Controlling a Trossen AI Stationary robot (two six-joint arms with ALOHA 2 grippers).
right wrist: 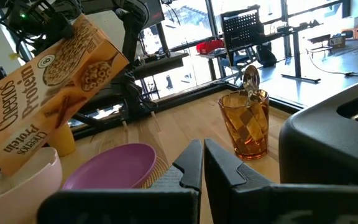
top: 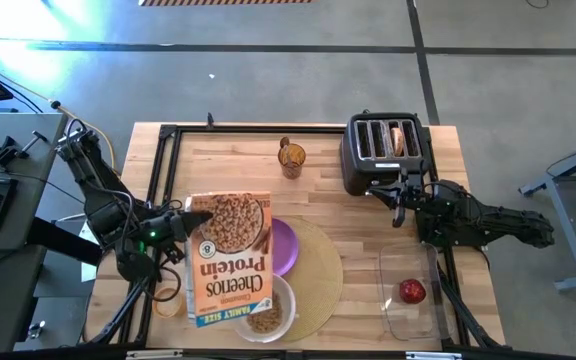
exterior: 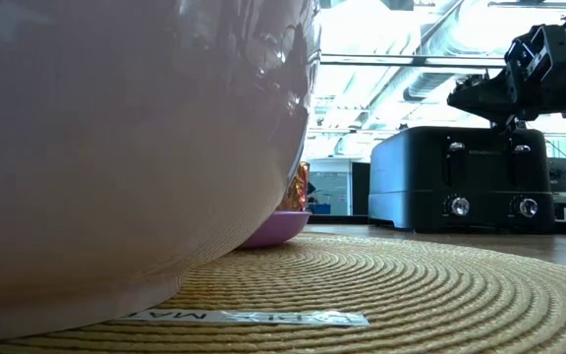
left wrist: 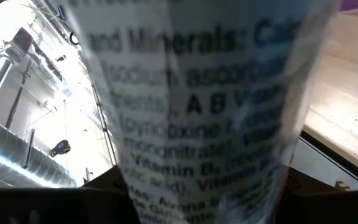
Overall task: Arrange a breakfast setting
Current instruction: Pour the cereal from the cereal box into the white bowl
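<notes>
**Cereal box tipped over the bowl, right arm idle by the toaster**

While the left gripper (top: 180, 222) holds the Cheerios Protein cereal box (top: 229, 257) by its upper end, the box is tilted mouth-down over the white bowl (top: 268, 312). The fingers are partly closed on the box's two sides. Brown cereal (top: 264, 321) lies in the bowl, which stands at the near edge of the round tan mat (top: 320, 268). In the left wrist view the box's printed side panel (left wrist: 204, 112) fills most of the frame.

The small purple plate (top: 284, 245) rests on the mat just beyond the bowl and is partly covered by the box in the high view. In the low view the bowl wall (exterior: 136, 138) is closest to the camera, with the plate (exterior: 275, 228) behind it on the woven mat (exterior: 411, 295).

The right gripper (top: 400, 203) hovers at the front of the black four-slot toaster (top: 383, 150), fingers (right wrist: 188, 168) pressed together and holding nothing. A bagel half (top: 397, 139) sits in one toaster slot. An amber glass (top: 291, 158) with a small spoon (right wrist: 251, 78) standing in it is on the worktop (top: 228, 160) left of the toaster. The red apple (top: 412, 291) lies in a clear container (top: 393, 310) at the right near corner.
</notes>
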